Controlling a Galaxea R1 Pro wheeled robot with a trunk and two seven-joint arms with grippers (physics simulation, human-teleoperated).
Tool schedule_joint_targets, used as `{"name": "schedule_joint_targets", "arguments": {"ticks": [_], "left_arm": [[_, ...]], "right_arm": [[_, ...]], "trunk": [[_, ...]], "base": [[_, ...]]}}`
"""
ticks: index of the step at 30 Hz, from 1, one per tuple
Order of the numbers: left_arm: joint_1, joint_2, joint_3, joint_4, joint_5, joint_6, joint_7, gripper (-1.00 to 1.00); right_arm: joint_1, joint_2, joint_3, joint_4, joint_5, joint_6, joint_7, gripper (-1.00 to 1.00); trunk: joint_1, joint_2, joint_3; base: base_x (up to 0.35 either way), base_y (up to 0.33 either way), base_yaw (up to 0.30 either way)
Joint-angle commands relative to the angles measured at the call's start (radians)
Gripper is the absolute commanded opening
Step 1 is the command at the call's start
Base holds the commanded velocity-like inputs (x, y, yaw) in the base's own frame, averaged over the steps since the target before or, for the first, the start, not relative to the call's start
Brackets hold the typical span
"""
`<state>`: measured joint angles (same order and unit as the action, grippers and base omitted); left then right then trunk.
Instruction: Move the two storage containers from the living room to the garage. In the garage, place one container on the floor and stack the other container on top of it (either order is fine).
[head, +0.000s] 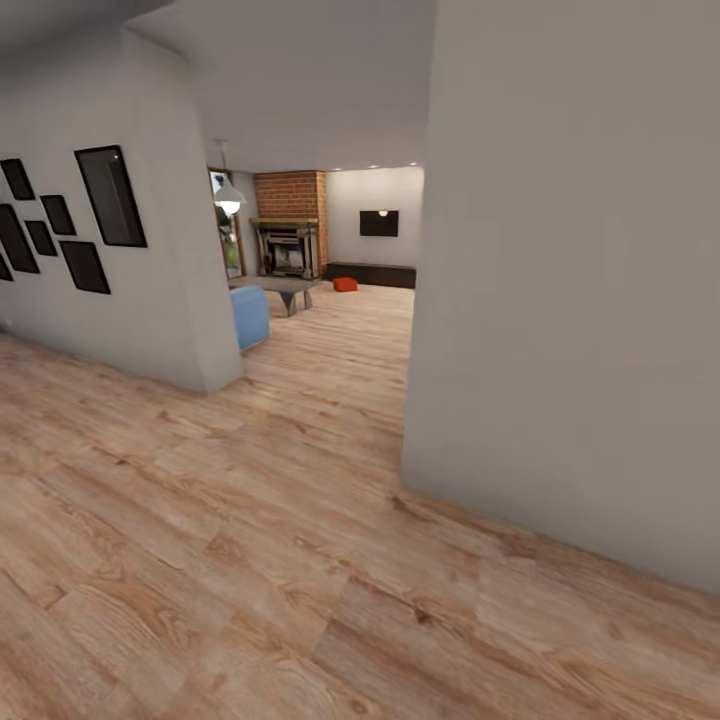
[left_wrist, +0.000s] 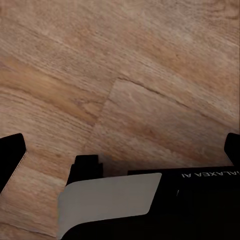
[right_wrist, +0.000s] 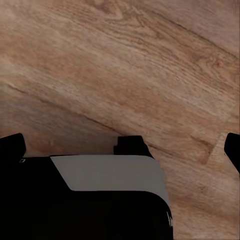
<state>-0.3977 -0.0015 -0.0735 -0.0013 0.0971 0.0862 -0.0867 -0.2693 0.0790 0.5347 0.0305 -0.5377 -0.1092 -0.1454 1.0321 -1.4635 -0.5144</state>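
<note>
Far down the passage, the living room (head: 330, 250) opens with its brick chimney (head: 291, 195) and black TV (head: 379, 223). One orange-red storage container (head: 345, 285) sits there on the light wood planks, in front of the long dark cabinet (head: 372, 274). My left gripper (left_wrist: 121, 150) hangs open over bare wood planks, its fingertips (left_wrist: 11, 155) wide apart with nothing between them. The right gripper (right_wrist: 121, 147) is open too, above the same planking, and holds nothing. The garage is out of view.
A white wall corner (head: 415, 400) juts in close on the right. On the left, another wall (head: 150, 290) carries black picture frames (head: 110, 195). A blue seat (head: 249, 315) and a low grey table (head: 280, 290) stand beyond the left wall's end.
</note>
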Motion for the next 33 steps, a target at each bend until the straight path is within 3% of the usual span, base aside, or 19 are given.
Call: {"name": "schedule_joint_targets", "arguments": {"ticks": [1,33], "left_arm": [[-0.001,0.000,-0.008,0.000,0.010,0.004,-0.003,1.00],[-0.001,0.000,-0.008,0.000,0.010,0.004,-0.003,1.00]], "right_arm": [[-0.001,0.001,0.008,0.003,-0.009,-0.006,0.000,1.00],[-0.001,0.001,0.008,0.003,-0.009,-0.006,0.000,1.00]], "trunk": [[0.001,0.000,-0.001],[0.001,0.000,-0.001]], "base": [[0.322,0.000,0.269],[0.322,0.000,0.269]]}}
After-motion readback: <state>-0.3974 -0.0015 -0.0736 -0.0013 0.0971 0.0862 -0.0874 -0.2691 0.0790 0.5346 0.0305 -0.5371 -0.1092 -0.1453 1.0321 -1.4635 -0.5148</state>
